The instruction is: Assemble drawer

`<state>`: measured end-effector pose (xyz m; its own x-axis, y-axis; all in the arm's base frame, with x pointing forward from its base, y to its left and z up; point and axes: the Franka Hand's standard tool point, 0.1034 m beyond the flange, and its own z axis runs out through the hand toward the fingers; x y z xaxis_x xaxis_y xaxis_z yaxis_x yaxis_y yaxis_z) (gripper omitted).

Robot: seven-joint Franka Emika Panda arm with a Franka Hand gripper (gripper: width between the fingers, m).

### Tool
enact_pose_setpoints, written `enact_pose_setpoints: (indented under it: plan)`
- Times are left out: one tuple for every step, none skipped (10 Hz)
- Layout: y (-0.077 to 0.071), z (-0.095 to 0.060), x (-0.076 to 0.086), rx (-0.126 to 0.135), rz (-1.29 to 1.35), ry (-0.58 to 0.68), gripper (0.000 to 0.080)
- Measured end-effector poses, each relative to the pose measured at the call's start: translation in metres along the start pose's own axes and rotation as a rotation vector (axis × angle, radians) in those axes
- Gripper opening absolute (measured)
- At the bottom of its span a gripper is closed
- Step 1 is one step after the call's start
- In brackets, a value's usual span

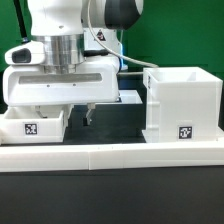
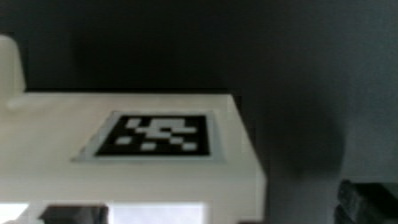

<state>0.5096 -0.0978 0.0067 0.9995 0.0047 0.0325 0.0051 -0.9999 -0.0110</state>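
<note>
A shallow white drawer tray (image 1: pixel 30 124) with a black-and-white tag sits at the exterior view's left, behind the low wall. The tall boxy white housing (image 1: pixel 181 100), open at the top and tagged low on its front, stands at the exterior view's right. My gripper (image 1: pixel 77 117) hangs low over the tray's right end with its dark fingers spread; one fingertip (image 1: pixel 65 116) is by the tray's wall and the other is over the dark table. In the wrist view the tray's tagged face (image 2: pixel 160 135) fills the middle, and my gripper (image 2: pixel 214 212) is open, holding nothing.
A long low white wall (image 1: pixel 110 153) runs across the front of the table. A flat white piece (image 1: pixel 130 97) lies behind my gripper, beside the housing. Dark table (image 1: pixel 115 122) shows between tray and housing. A green backdrop stands behind.
</note>
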Motion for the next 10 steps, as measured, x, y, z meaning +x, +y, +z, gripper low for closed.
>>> enact_pose_setpoints:
  plan:
    - [-0.0001,0.0000,0.0000,0.000,0.000,0.000,0.0623]
    - [-0.0001,0.0000,0.0000,0.000,0.000,0.000,0.0445]
    - [-0.0001,0.0000,0.0000,0.000,0.000,0.000,0.0445]
    - [-0.0001,0.0000,0.0000,0.000,0.000,0.000,0.0264]
    - [-0.0001,0.0000,0.0000,0.000,0.000,0.000,0.0117]
    - [-0.0001,0.0000,0.0001,0.000,0.000,0.000,0.0040]
    - [-0.0001,0.0000,0.0001,0.000,0.000,0.000,0.0040]
    - [-0.0001,0.0000,0.0001,0.000,0.000,0.000,0.0040]
    - [-0.0001,0.0000,0.0001,0.000,0.000,0.000,0.0040]
    - [-0.0001,0.0000,0.0001,0.000,0.000,0.000,0.0040]
